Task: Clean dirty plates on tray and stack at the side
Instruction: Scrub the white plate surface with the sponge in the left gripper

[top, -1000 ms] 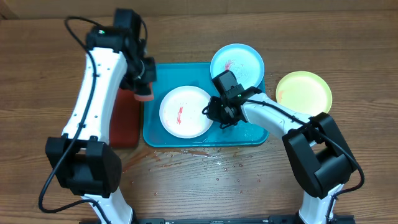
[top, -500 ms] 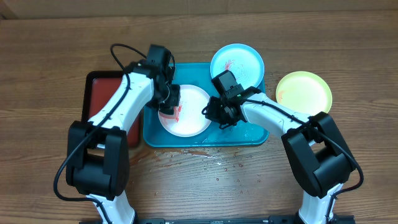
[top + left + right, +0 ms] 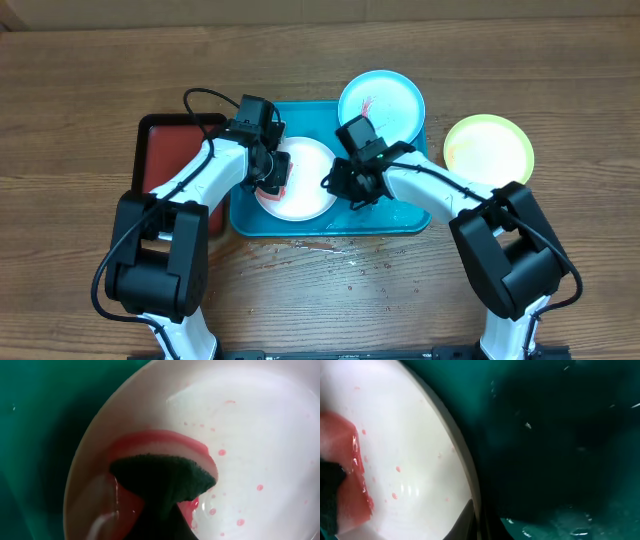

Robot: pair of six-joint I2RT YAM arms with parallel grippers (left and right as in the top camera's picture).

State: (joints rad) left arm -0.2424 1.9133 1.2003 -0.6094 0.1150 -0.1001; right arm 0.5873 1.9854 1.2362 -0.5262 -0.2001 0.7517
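Left claw (image 3: 272, 172) clamped on pink sponge (image 3: 165, 472), on glossy round white plate (image 3: 305, 192), right claw (image 3: 338, 182) pinching its rim.

Overhead view: fixed above the bench (image 3: 560, 60), looking straight down from afar and taking in the whole tray (image 3: 400, 218). Left wrist view: pressed close to the white plate (image 3: 250, 435), looking down onto its face. Right wrist view: equally close, facing the same plate's rim and the tray floor beside it. All three views share this plate and the sponge (image 3: 165, 472) on it.
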